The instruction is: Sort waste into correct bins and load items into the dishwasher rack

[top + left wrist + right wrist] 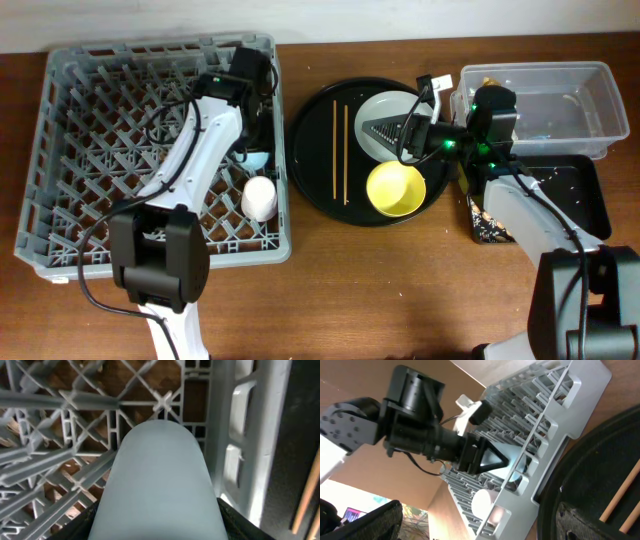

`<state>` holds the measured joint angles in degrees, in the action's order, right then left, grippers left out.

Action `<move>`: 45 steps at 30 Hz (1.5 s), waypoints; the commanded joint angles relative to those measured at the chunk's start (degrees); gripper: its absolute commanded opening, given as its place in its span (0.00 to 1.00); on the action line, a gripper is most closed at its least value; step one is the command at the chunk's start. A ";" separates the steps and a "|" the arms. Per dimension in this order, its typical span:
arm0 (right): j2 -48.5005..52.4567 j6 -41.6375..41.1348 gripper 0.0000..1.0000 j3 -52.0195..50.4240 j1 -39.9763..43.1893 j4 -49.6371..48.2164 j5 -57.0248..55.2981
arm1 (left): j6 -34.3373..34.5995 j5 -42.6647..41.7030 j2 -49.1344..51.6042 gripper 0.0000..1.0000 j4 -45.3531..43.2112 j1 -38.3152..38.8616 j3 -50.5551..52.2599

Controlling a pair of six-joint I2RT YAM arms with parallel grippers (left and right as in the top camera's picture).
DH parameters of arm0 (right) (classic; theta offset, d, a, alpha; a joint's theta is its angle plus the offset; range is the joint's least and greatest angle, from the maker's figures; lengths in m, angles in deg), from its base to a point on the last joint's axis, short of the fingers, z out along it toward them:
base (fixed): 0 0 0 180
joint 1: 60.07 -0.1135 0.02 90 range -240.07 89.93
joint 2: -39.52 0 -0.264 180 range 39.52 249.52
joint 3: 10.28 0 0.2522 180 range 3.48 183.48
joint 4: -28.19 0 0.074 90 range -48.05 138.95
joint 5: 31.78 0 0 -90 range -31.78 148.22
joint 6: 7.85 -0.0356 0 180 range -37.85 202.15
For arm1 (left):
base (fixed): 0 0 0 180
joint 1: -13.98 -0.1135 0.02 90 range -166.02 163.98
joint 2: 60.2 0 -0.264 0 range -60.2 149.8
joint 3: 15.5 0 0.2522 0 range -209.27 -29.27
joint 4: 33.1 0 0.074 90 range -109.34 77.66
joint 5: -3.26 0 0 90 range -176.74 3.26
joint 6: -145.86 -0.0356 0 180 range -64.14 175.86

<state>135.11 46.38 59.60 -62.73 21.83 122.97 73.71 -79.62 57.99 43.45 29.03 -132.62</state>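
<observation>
Pinkish-white cup [259, 197]: we see it in the dishwasher rack [160, 50], by the right wall.
Yellow bowl [396, 188]: on the round black tray [312, 165].
Left gripper [252, 150]: closed around the light blue cup [157, 480], low inside the rack.
Right gripper [385, 128]: we find it spread wide, holding nothing, above the grey plate [385, 100].
Chopsticks [340, 150]: side by side, left of the plate.

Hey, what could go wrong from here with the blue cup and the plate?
The light blue cup, held by the left gripper, is close to the dishwasher rack wall and the pinkish-white cup; it might snag a peg or knock that cup. The right gripper is over the grey plate, next to the yellow bowl, which it may nudge.
</observation>
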 commanded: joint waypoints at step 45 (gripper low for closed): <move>-21.92 -0.55 0.98 0.94 12.81 59.71 -63.84 | -1.44 9.44 16.33 0.00 16.90 16.94 -46.71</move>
<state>113.21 46.12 60.58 -50.29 81.76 59.15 73.62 -89.28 78.82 57.89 49.42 -168.16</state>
